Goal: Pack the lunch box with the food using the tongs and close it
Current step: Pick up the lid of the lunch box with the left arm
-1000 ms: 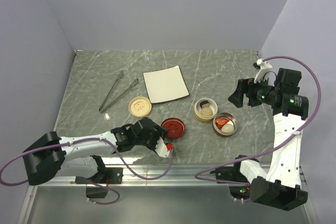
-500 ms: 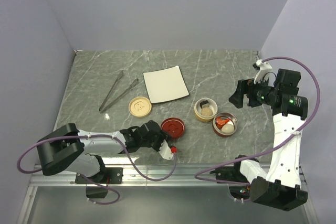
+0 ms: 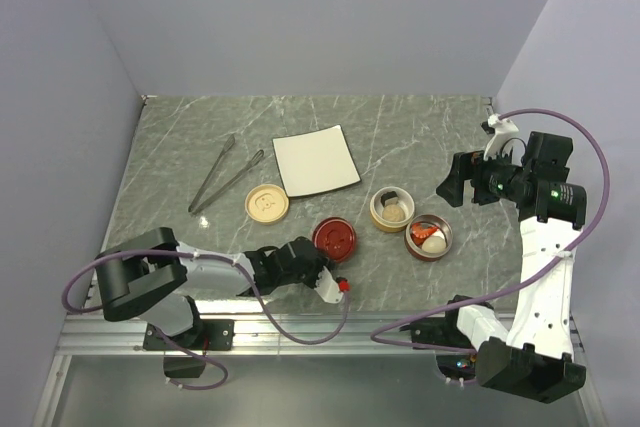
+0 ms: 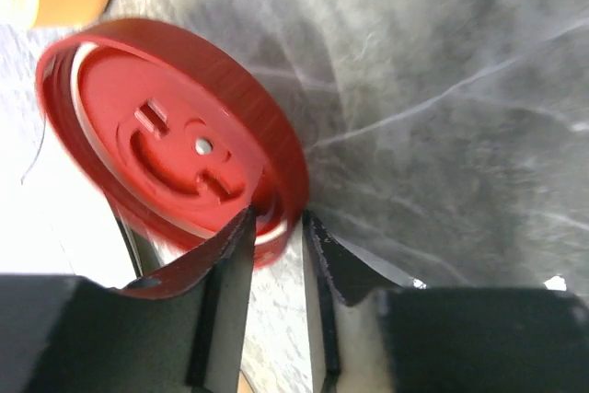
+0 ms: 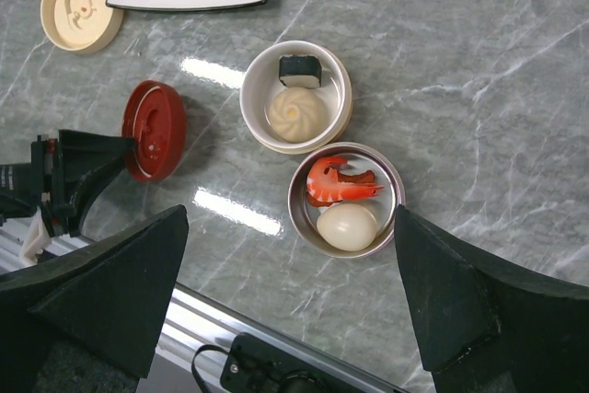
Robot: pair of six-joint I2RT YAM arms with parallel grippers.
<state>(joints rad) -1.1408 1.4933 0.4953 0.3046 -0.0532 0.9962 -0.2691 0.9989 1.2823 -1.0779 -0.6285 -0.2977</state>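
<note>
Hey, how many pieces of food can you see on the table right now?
4. A dark sushi roll and a beige bun sit in the cream cup; a shrimp and a white egg sit in the red cup beside it. None seems hidden.

A robot lab cell: bare lilac walls box in a marble-look table carrying two bolted-down arms.

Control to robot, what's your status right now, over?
Left gripper clamped on red lid rim, lid tipped up. Right gripper open above filled lunch box bowls. Tongs lying untouched, far left. Nothing in the way.
</note>
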